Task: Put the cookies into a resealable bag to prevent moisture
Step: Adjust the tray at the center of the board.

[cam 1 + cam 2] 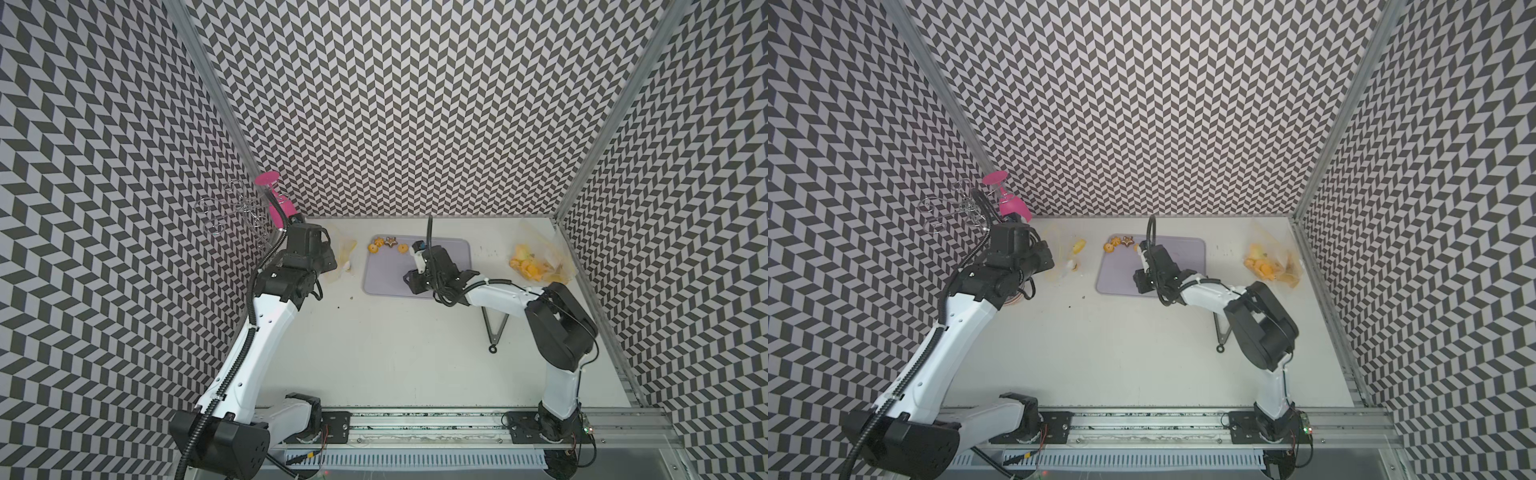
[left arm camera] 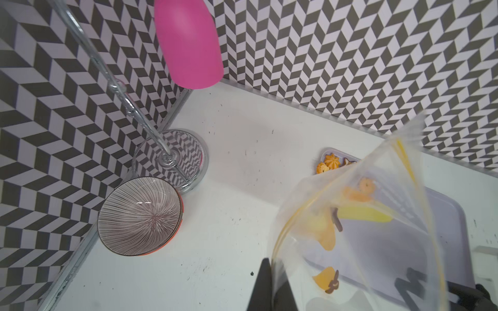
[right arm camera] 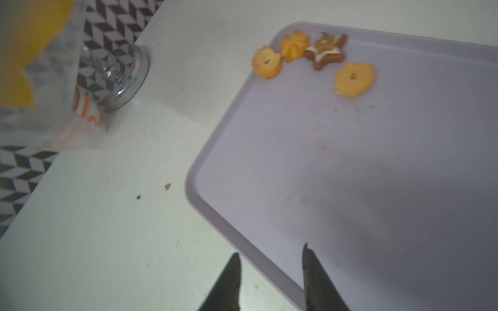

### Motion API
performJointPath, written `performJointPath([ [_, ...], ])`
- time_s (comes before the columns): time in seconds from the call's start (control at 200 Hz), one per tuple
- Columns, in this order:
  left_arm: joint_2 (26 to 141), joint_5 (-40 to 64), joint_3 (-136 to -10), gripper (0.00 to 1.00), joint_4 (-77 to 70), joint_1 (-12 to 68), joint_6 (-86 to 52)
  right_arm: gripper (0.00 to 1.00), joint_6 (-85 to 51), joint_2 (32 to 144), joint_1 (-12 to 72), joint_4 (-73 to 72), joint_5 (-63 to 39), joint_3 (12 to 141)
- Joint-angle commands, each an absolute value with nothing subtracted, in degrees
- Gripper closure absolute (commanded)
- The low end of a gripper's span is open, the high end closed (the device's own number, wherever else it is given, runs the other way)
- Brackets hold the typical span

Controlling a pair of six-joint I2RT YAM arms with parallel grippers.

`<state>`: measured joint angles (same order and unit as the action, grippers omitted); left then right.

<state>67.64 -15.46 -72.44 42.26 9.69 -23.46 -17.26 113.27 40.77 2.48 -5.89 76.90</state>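
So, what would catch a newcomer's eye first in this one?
The black-and-white chevron walls dominate, with a pink glass hanging upside down in the far left corner. On the white table, four cookies cluster at one corner of the lavender tray. Beside it, the left gripper holds up a clear bag.

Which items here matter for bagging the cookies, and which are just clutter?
Job: cookies, tray, open bag.
Clutter: bowl, pink glass, metal stand, tongs, second bag, already filled.
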Motion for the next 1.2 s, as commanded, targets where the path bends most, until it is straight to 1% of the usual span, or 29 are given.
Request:
performJointPath([
  [0.0,65.75,-13.46,-72.25,1.0,43.59,7.51,-23.79,0.74,-18.09,120.08,42.25,4.74,-8.86,84.81],
  [0.11,65.37,-13.54,-72.07,1.0,44.06,7.34,-23.56,0.79,-17.92,126.66,43.02,7.76,-9.23,93.08],
  [0.17,65.56,-13.58,-72.11,1.0,44.31,7.34,-23.38,0.85,-17.72,129.8,43.39,9.68,-9.12,97.09],
  [0.24,66.0,-13.8,-72.35,1.0,44.64,7.3,-23.59,0.9,-17.49,132.7,43.75,11.13,-9.57,100.71],
  [0.365,66.9,-13.84,-72.68,1.0,45.14,7.14,-24.74,0.91,-16.68,135.88,44.53,13.16,-10.71,104.33],
  [0.396,67.14,-13.96,-72.82,1.0,45.31,7.06,-25.34,0.94,-16.34,136.32,44.72,13.62,-10.95,104.73],
  [0.436,67.49,-13.97,-72.97,1.0,45.4,6.91,-26.3,0.94,-15.94,136.64,44.91,14.18,-11.24,104.85],
  [0.656,69.11,-13.08,-73.04,1.0,45.09,6.5,-29.54,0.95,-13.82,135.94,45.27,15.46,-13.87,101.89],
  [0.876,70.44,-13.92,-73.68,1.0,45.11,6.46,-29.71,0.95,-11.88,133.76,45.35,16.29,-16.04,96.93],
  [1.081,70.32,-15.32,-72.07,1.0,45.16,6.91,-29.92,0.96,-11.24,128.21,45.36,15.97,-14.01,89.0],
  [1.136,70.06,-15.93,-71.27,1.0,44.79,7.87,-30.02,0.99,-11.19,126.4,45.35,15.36,-14.35,86.44],
  [1.197,70.2,-17.01,-70.72,1.0,44.81,9.15,-30.32,1.0,-11.33,124.42,45.35,14.59,-14.76,83.83],
])
